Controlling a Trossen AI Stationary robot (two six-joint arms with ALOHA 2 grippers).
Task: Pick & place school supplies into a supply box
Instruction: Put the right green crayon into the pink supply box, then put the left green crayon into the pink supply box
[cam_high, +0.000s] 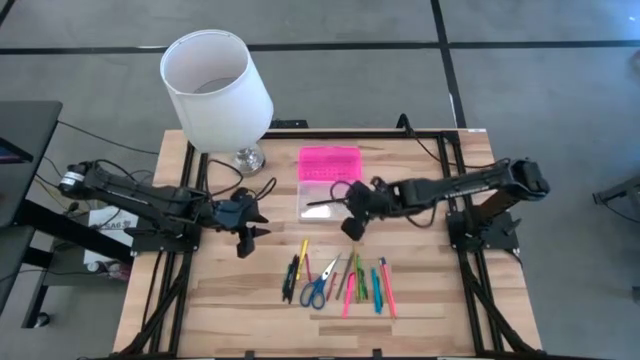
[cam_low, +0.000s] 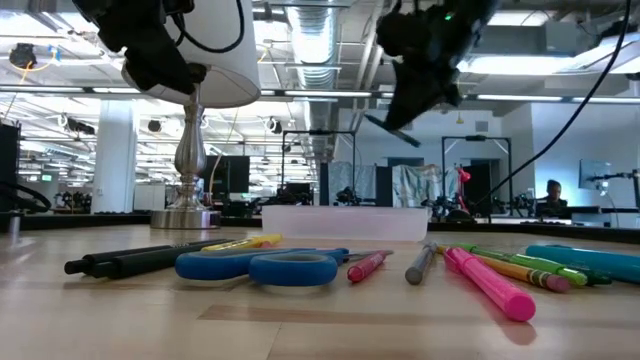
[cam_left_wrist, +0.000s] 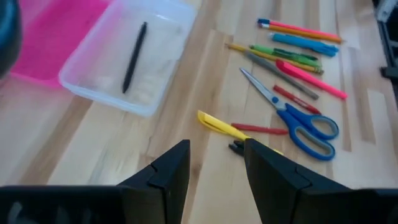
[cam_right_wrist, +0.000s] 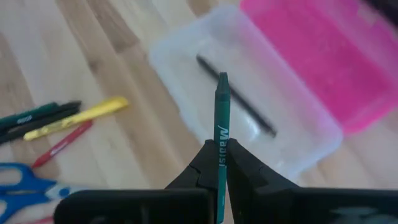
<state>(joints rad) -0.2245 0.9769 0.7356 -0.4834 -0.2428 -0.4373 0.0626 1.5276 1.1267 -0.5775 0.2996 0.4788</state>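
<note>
Patience: your right gripper (cam_right_wrist: 221, 163) pinches a green pen (cam_right_wrist: 221, 134) above the clear plastic box with its pink lid (cam_right_wrist: 249, 112), mid-table toward the far edge. Level it lengthwise beside the black pen (cam_right_wrist: 236, 104) before releasing. Left gripper (cam_left_wrist: 214, 165) waits partly open.

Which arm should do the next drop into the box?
Right. The right gripper is shut on a green pen and hangs beside the supply box's clear base, where one black pen already lies. The left gripper is open, empty and farther from the box.
</note>
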